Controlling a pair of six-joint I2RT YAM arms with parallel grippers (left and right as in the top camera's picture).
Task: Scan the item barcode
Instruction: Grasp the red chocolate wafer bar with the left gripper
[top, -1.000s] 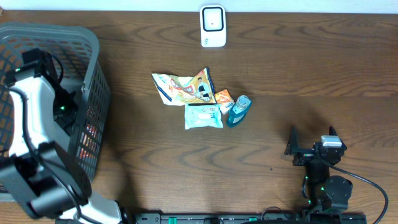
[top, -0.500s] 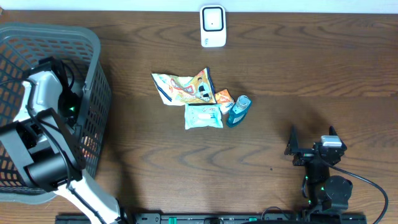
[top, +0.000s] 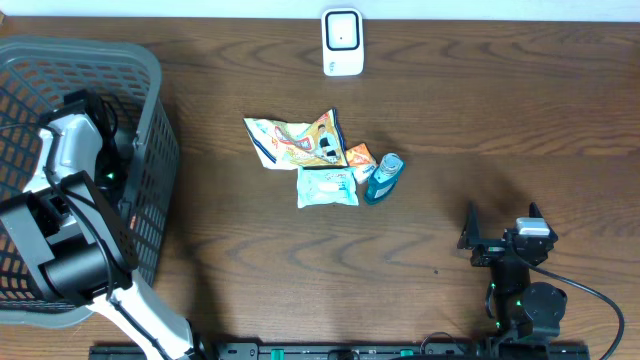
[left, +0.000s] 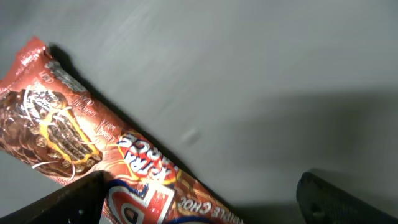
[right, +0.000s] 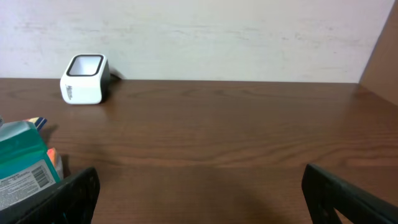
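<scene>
Left gripper (left: 205, 200): jaws spread as wide as they go, nothing held, reaching down inside the basket (top: 150, 90).

Item: red-brown snack pack (left: 81, 143), flat on the basket floor.
- One end lies ahead of the jaws and off to their left; the other runs back into the gap, passing close by the left-side finger (left: 68, 202). I cannot tell whether pack and finger touch.
- Long axis is diagonal to the line the jaws close along, neither across it nor along it.
- The right half of the gap is over bare floor.

Right gripper (right: 208, 198): also fully spread and empty, well above the table (right: 249, 143), well apart from the basket. The scanner (right: 86, 79) is ahead of it, to its left.

Judgement: the left arm is the nearer one. Pick-up likely needs a wrist turn and a shift leftward to straddle the pack's narrow width.
</scene>
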